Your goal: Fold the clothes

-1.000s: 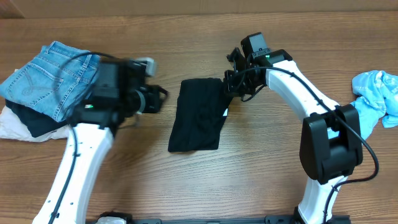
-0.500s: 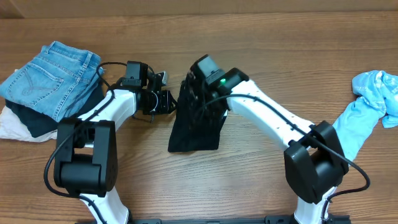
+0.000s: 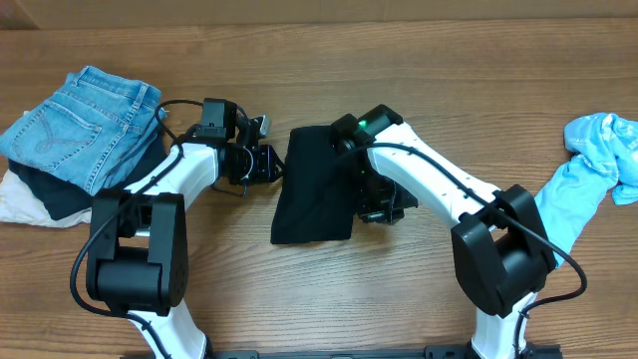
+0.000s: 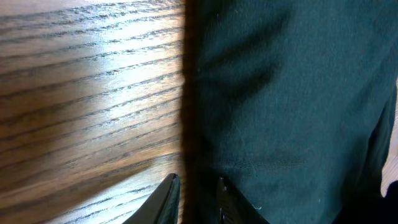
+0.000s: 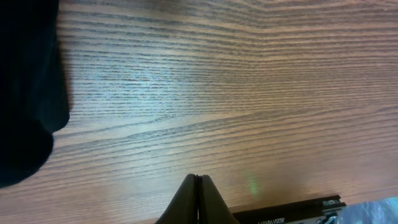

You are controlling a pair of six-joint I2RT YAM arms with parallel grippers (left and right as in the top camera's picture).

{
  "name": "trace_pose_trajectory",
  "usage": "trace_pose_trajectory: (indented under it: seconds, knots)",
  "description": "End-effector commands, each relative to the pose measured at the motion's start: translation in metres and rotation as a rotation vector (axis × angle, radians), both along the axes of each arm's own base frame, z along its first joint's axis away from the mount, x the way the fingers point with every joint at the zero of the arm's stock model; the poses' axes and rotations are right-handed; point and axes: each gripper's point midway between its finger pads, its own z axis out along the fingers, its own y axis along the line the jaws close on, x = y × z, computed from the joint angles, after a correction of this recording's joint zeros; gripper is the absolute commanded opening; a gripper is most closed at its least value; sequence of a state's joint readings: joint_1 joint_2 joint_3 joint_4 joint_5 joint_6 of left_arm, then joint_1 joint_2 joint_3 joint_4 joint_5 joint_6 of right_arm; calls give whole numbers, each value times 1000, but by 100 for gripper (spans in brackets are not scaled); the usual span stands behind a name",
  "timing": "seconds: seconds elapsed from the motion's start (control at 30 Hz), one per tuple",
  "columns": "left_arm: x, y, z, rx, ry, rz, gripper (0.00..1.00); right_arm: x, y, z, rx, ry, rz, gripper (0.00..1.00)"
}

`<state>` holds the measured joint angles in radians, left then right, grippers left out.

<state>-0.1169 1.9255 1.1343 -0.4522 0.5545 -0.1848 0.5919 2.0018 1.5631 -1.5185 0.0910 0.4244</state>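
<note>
1. Nearest you, the right gripper (image 3: 389, 212) sits just beside the lower right edge of the black T-shirt (image 3: 314, 189). In the right wrist view its fingers (image 5: 198, 186) are pressed tight together with nothing between them. They hang over bare wood, and the shirt (image 5: 28, 93) shows only as a dark mass at the left of that view.
2. The black T-shirt lies flat on the table (image 3: 419, 90) between your two arms. It is folded into a tall, narrow block that is slightly wider at its far end.
3. The left gripper (image 3: 267, 163) is at the shirt's left edge, towards its far end.
   - In the left wrist view the two fingertips (image 4: 196, 193) stand a narrow gap apart.
   - The edge of the fabric (image 4: 280, 106) runs right into that gap.
   - You cannot tell from here whether the cloth is pinched or only lies between them.
4. Well to the shirt's right, a light blue cloth (image 3: 598, 160) lies crumpled by the table's edge.
5. Well to the shirt's left, folded blue jeans (image 3: 80, 120) rest on a dark garment (image 3: 60, 194). A white cloth (image 3: 20, 204) shows beneath both of them.
</note>
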Motion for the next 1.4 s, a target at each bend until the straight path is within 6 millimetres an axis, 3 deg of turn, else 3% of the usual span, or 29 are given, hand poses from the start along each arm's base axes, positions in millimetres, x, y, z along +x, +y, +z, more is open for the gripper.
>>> trace_pose_trajectory:
  seconds: [0.0, 0.1, 0.17, 0.3, 0.37, 0.5, 0.6, 0.77, 0.87, 0.93, 1.07, 1.13, 1.2, 1.3, 1.37]
  knots:
    - [19, 0, 30, -56, -52, 1, 25, 12, 43, 31, 285, -99, 100, 4]
    - [33, -15, 64, -161, -125, -42, 26, 32, 92, 61, 582, -227, 214, 4]
    - [37, -25, 72, -182, -162, -66, 26, 49, 105, 69, 632, -313, 233, 4]
    - [35, -46, 53, -95, -169, -105, 31, 73, 121, 64, 673, -389, 245, 4]
    - [30, -62, 27, -25, -147, -135, 31, 75, 124, 49, 661, -366, 239, 4]
    - [15, -74, -15, 17, -53, -159, 24, 65, 121, 2, 607, -229, 195, 4]
    - [13, -68, -25, 24, -14, -134, 22, 33, 100, -25, 522, -69, 158, 4]
    - [27, -40, -23, 19, -13, -60, 22, -11, 52, -24, 313, 110, 131, 4]
    - [30, -30, -17, -52, 5, -36, 22, -27, 39, -15, 263, 175, 122, 4]
    - [32, -27, -13, -82, 7, -27, 23, -22, 42, -4, 292, 126, 137, 4]
    - [36, -30, 2, -111, -23, -36, 25, 16, 68, 39, 454, -152, 189, 4]
    - [40, -31, 18, -117, -61, -38, 25, 42, 85, 73, 561, -344, 220, 4]
    - [43, -31, 34, -120, -99, -40, 25, 66, 102, 94, 637, -483, 239, 4]
    - [47, -31, 62, -125, -170, -41, 26, 80, 116, 85, 687, -524, 246, 4]
    - [49, -31, 82, -128, -220, -42, 27, 75, 126, 55, 724, -469, 244, 4]
